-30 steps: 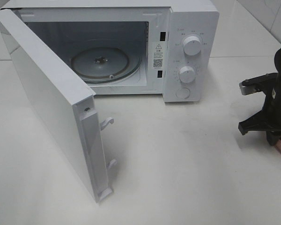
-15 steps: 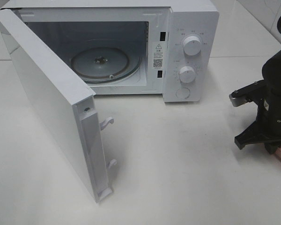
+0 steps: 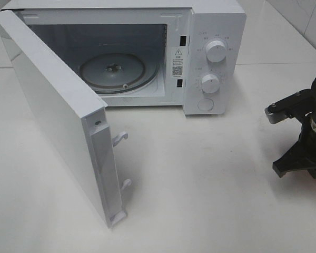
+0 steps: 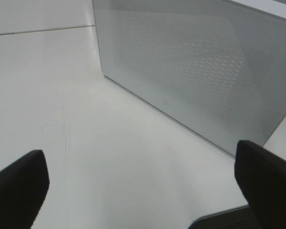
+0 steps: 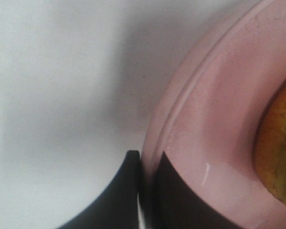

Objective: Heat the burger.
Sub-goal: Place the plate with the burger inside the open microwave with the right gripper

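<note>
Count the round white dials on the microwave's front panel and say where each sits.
2. One round white plastic dial sits high on the white microwave's control panel; the second dial is just below it, above a flat round white button. None appears hidden.

Black right arm [image 3: 315, 132] with a grey screwed bracket [image 3: 285, 108], matte black fingers [image 4: 19, 186]

The microwave [image 3: 216, 31] has a smooth white casing with a light gloss, plastic-looking knobs [image 3: 216, 51] and a clear glass turntable [image 3: 113, 71]. Its door [image 4: 190, 71] is a glossy pane over fine dotted mesh. The table [image 3: 210, 190] is smooth, white and faintly shiny. The plate [image 5: 219, 119] is glossy pink. The burger [image 5: 279, 152] bun looks matt and slightly rough. The right gripper [image 5: 147, 164] is matt black.
</note>
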Robot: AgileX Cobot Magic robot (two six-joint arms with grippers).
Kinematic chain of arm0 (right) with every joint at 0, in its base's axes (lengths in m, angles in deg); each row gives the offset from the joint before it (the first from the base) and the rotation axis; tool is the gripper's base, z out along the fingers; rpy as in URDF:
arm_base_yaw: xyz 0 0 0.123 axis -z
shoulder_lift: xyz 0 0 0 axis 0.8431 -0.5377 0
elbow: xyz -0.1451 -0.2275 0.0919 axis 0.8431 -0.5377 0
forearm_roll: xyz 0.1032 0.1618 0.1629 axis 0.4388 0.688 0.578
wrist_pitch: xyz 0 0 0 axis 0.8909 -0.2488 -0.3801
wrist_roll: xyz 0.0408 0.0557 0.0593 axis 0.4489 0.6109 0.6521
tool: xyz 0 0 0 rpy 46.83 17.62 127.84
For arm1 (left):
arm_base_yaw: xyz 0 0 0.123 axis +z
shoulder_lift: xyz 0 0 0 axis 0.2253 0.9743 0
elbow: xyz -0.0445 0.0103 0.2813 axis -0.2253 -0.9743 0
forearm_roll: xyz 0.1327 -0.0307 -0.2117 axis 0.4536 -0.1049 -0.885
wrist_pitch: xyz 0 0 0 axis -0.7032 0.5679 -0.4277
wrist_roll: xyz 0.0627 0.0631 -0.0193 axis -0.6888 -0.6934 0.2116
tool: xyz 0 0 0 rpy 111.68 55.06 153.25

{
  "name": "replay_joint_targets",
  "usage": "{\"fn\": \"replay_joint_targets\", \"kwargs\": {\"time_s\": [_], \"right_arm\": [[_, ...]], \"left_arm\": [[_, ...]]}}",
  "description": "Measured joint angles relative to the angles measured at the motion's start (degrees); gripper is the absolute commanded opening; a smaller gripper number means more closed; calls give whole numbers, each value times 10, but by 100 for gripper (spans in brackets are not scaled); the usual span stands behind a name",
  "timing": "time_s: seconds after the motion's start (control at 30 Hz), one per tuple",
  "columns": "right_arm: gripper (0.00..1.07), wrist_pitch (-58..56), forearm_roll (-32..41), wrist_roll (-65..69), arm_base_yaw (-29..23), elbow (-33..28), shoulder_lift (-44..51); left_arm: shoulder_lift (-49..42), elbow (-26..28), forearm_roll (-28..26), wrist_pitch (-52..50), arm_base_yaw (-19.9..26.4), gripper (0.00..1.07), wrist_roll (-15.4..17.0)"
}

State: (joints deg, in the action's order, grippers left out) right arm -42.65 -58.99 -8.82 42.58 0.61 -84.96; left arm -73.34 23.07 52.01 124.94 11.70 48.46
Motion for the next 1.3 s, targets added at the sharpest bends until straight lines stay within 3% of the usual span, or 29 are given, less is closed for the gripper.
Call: {"fn": "replay_joint_targets", "kwargs": {"time_s": [0.7, 1.3], "right_arm": [[0, -52, -20, 14, -100, -59, 97], [0, -113, -30, 14, -239, -97, 198]], "left_arm": [[0, 0, 0, 0, 0, 98, 0], [0, 0, 0, 0, 0, 98, 0]]}}
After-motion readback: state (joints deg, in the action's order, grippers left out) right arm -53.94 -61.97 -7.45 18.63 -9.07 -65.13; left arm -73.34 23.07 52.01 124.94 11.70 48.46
